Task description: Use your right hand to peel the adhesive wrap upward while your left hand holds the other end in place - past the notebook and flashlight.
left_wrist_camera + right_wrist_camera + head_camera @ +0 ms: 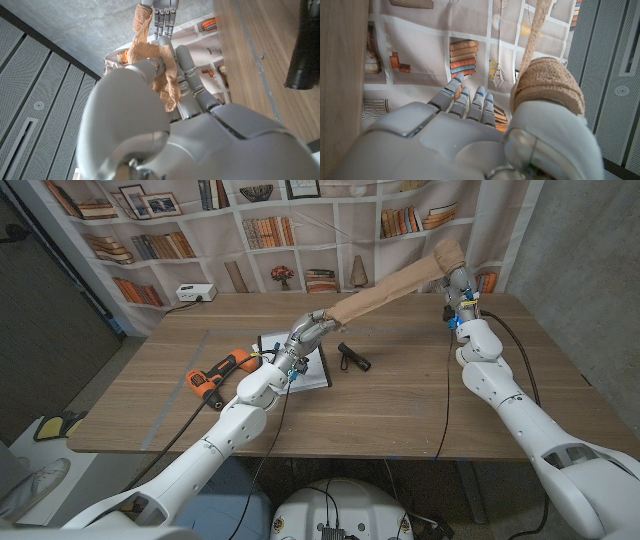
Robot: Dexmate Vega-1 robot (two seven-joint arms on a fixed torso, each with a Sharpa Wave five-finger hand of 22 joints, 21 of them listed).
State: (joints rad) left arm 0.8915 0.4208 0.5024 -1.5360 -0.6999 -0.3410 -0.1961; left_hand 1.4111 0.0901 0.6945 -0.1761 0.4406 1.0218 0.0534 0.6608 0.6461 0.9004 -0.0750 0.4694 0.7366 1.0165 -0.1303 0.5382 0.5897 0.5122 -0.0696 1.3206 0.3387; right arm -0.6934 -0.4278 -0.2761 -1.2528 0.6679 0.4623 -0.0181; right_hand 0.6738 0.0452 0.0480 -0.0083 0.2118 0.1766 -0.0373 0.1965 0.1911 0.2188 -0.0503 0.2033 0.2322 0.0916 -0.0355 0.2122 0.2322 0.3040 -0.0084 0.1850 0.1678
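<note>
peel well advanced: right hand (456, 280) grasped the roll of adhesive wrap (385, 297) raised at far right, left hand (306, 333) pinning its other end above the notebook (312, 369), flashlight (354, 358) alongside

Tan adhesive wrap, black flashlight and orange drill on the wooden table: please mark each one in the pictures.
Tan adhesive wrap (385, 298): head view, middle of the stretched strip.
Black flashlight (354, 359): head view, middle of its barrel.
Orange drill (217, 373): head view, its orange body.
</note>
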